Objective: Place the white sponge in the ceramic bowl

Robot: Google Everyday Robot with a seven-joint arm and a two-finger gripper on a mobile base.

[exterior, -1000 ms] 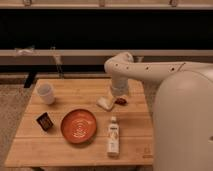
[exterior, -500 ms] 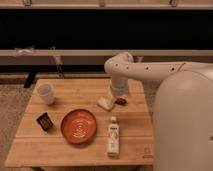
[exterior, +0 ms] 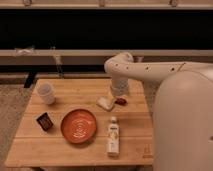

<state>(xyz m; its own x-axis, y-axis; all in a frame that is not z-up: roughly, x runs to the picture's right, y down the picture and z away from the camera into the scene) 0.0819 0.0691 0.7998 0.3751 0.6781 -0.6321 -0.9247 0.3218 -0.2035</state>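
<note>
Locate the small off-white soft sponge block [exterior: 105, 103] on the wooden table [exterior: 75, 95] at centre frame, up and right of the round orange-red ceramic bowl [exterior: 70, 131], which holds nothing. The pincer [exterior: 118, 96] hangs well above the sponge; its state cannot be told. Judge lift, transfer and release as not yet done.

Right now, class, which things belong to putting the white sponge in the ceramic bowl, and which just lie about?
Job: white sponge; ceramic bowl; gripper, well above the sponge.
Lying about: white cup; white bottle; dark packet; small red object.
</note>
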